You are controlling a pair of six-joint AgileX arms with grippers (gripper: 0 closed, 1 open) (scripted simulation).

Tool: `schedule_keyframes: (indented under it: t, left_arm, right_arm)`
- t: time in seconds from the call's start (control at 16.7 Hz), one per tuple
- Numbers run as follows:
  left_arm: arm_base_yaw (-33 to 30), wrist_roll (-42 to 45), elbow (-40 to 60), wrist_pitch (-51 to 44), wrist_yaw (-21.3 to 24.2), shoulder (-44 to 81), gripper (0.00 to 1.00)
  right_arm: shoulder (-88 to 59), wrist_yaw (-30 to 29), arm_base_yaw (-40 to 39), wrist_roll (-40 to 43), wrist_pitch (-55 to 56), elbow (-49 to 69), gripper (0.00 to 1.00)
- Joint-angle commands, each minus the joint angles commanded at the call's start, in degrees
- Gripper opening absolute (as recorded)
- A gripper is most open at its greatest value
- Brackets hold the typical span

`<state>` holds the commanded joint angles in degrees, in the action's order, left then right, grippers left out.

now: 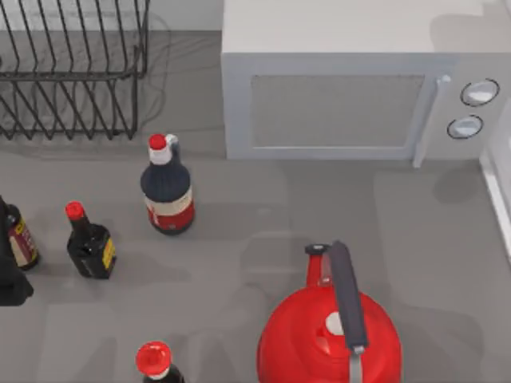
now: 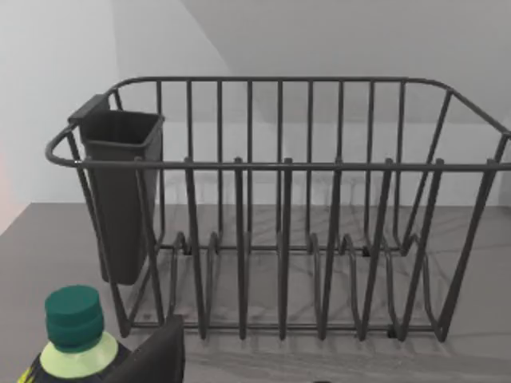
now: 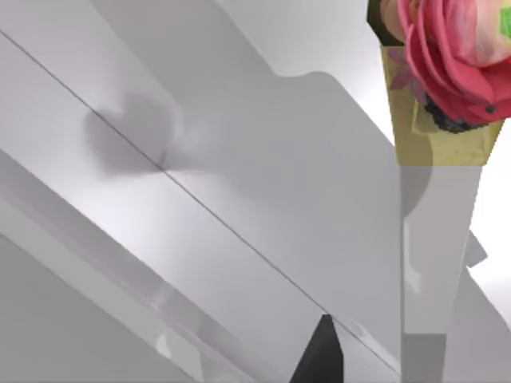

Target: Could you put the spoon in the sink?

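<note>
The spoon is out of view. A white raised edge (image 1: 497, 187) runs along the table's right side; I cannot tell whether it is the sink. My left arm (image 1: 11, 281) shows as a dark shape at the table's left edge, beside a small bottle. In the left wrist view a dark part of my left gripper (image 2: 156, 357) sits low, facing a wire dish rack (image 2: 279, 164) with a dark cutlery cup (image 2: 120, 191) hung on one end. A dark tip of my right gripper (image 3: 319, 355) shows in the right wrist view against slanted white panels (image 3: 239, 191).
A white microwave (image 1: 343, 88) stands at the back, the dish rack (image 1: 72, 72) at the back left. Dark red-capped bottles (image 1: 168, 187) (image 1: 90, 239) (image 1: 156, 363) dot the left half. A red kettle stands at the front. A green-capped bottle (image 2: 76, 327) and a pink flower (image 3: 447, 56) are close.
</note>
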<state>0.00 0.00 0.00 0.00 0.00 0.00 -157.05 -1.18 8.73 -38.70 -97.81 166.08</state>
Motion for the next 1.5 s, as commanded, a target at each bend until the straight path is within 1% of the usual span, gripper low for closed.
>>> schedule_keyframes:
  t: [0.12, 0.24, 0.66, 0.78, 1.02, 1.5]
  left_arm:
    - [0.0, 0.0, 0.0, 0.0, 0.0, 0.0, 1.0]
    - [0.0, 0.0, 0.0, 0.0, 0.0, 0.0, 1.0]
    - [0.0, 0.0, 0.0, 0.0, 0.0, 0.0, 1.0]
    - [0.0, 0.0, 0.0, 0.0, 0.0, 0.0, 1.0]
    - [0.0, 0.0, 0.0, 0.0, 0.0, 0.0, 1.0]
    - [0.0, 0.0, 0.0, 0.0, 0.0, 0.0, 1.0]
  right_arm:
    - [0.5, 0.0, 0.1, 0.0, 0.8, -0.9, 0.0]
    - [1.8, 0.0, 0.1, 0.0, 3.4, -4.3, 0.0]
    - [7.8, 0.1, 0.1, 0.1, 16.3, -24.7, 0.0]
    - [8.7, 0.1, 0.2, 0.0, 18.4, -27.2, 0.0]
    - [8.8, 0.1, 0.2, 0.0, 18.7, -27.5, 0.0]
    - [8.8, 0.1, 0.2, 0.0, 18.7, -27.5, 0.6]
